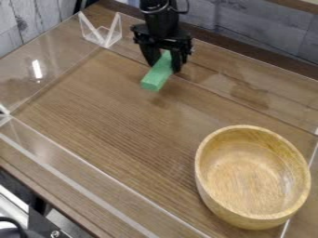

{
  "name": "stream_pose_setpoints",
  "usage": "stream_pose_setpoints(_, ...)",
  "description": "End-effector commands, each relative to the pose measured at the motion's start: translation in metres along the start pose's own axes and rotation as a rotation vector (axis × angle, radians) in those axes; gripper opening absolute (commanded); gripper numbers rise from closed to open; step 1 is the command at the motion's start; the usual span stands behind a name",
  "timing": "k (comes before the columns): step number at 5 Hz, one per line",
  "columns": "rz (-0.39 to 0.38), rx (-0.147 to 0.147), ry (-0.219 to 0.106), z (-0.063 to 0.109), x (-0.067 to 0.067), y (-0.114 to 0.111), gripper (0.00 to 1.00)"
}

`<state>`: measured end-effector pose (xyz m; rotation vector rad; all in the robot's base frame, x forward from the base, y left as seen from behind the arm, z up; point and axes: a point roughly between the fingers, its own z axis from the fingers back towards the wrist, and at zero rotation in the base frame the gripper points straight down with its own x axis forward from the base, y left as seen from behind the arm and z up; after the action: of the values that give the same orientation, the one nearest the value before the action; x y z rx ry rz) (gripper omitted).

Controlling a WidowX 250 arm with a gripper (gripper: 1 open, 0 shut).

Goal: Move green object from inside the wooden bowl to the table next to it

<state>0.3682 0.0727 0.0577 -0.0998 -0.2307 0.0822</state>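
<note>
The green object (155, 76) is a small bright green bar at the back middle of the table (112, 130), tilted, with its lower end down on the wood. My gripper (163, 61) hangs straight above it. Its black fingers (140, 51) are spread on either side of the bar's upper end, and the bar sits lower between them than before. The wooden bowl (214, 149) stands at the front right, round, light tan and with nothing inside, well apart from the bar and the gripper.
Low clear acrylic walls (50, 158) edge the tabletop on every side. A clear bracket (99, 33) stands at the back left corner, near the gripper. Bare wood lies between the bar and the bowl.
</note>
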Motion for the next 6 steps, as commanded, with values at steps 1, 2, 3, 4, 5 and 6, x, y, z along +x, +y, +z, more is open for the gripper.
stream_pose_setpoints(1, 0.053, 0.017, -0.066, 0.017, 0.013, 0.008, 1.0)
stream_pose_setpoints(2, 0.078, 0.033, -0.058, 0.017, 0.012, 0.006, 1.0)
stream_pose_setpoints(3, 0.101, 0.05, -0.049, 0.015, 0.012, 0.004, 1.0)
stream_pose_setpoints(4, 0.079, 0.056, -0.037, 0.005, 0.008, 0.006, 1.0)
stream_pose_setpoints(5, 0.059, 0.059, -0.027, -0.004, 0.006, 0.008, 1.0)
stream_pose_setpoints(6, 0.039, 0.062, -0.016, -0.013, 0.003, 0.009, 1.0)
